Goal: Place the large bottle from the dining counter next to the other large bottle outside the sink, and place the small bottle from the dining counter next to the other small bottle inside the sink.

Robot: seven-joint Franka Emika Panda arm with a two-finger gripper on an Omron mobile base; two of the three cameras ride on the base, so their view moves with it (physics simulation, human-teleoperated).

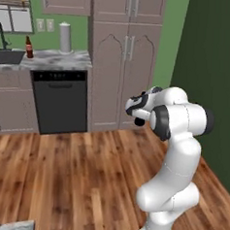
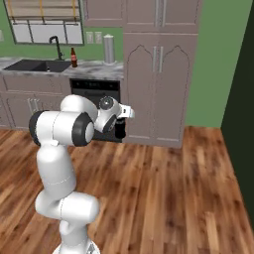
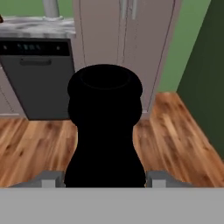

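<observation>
**Bottle in hand, sink still across the room**

Your end effector (image 3: 105, 177) is closed on a dark bottle (image 3: 105, 131). In the hand view its body fills the space between the two finger tips (image 3: 50, 178), with the rounded neck and open mouth rising away from the camera. That grip high on the body keeps the bottle upright along the hand's axis, which should make it easier to stand on its base later. In the right base view the same bottle (image 2: 119, 128) hangs as a dark shape under the wrist, carried high over the wooden floor (image 2: 163, 198) with the arm folded close to the base, a sensible posture for driving.

You cannot tell from these frames alone whether this is the large or the small one; it looks stout in the hand view.

The goal lies ahead to the left: the sink (image 2: 37, 65) sits in the marble surface (image 2: 94, 69), with a brown bottle (image 2: 74, 58) standing outside the basin just beside it, near the faucet (image 2: 56, 47). A paper towel roll (image 2: 109, 48) stands further along, above the dishwasher (image 1: 59, 103). The sink's inside is not visible from here.

My judgement: you are mid-transport, with the placing step not yet begun.
</observation>
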